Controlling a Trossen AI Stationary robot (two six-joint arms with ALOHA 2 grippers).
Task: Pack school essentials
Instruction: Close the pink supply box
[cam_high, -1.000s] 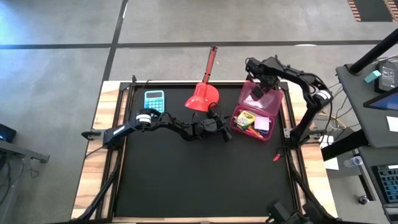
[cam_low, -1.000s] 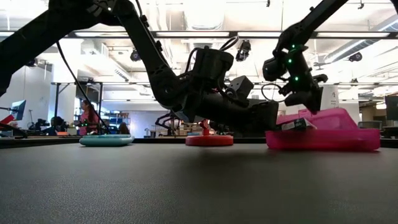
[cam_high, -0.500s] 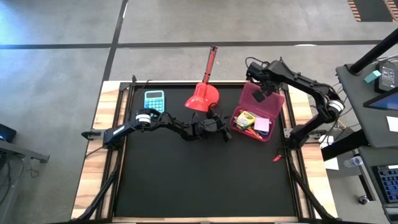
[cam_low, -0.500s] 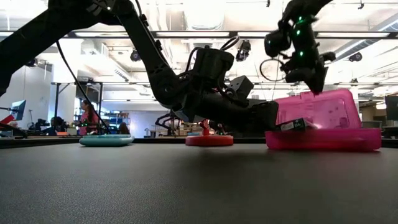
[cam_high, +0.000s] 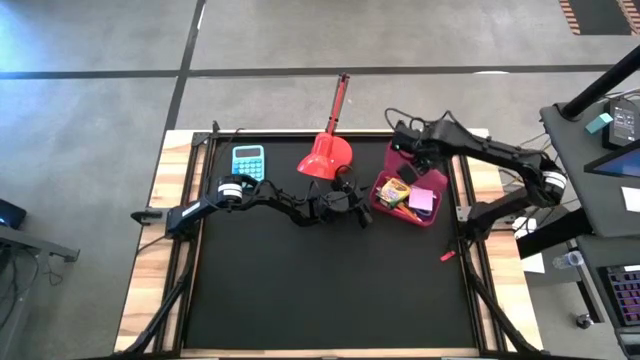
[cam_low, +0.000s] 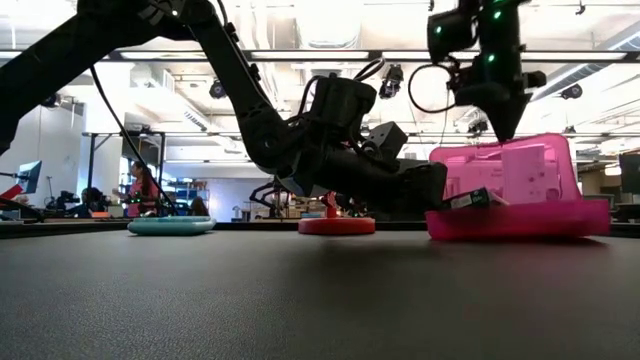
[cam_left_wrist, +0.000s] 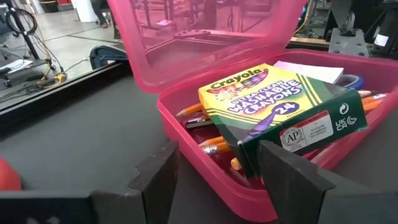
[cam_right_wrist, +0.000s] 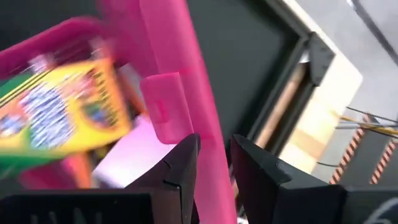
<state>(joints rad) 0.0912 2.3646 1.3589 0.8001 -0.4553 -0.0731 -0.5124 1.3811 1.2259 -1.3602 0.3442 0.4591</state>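
Right gripper (cam_high: 418, 158) fingers pinch pink case lid (cam_low: 505, 170) edge, lid upright above crayon box (cam_left_wrist: 273, 102); left gripper (cam_high: 362, 207) fingers open beside case.

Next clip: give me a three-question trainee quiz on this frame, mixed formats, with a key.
1. True or false: the right gripper pinches the edge of the pink lid.
2. Multiple choice: where is the crayon box? A) beside the calculator B) inside the pink case C) under the red scoop
3. Fill in: the left gripper sits open at the case's ____.

Key: 1 true. 2 B. 3 rim, on the side facing the table's middle; it holds nothing.
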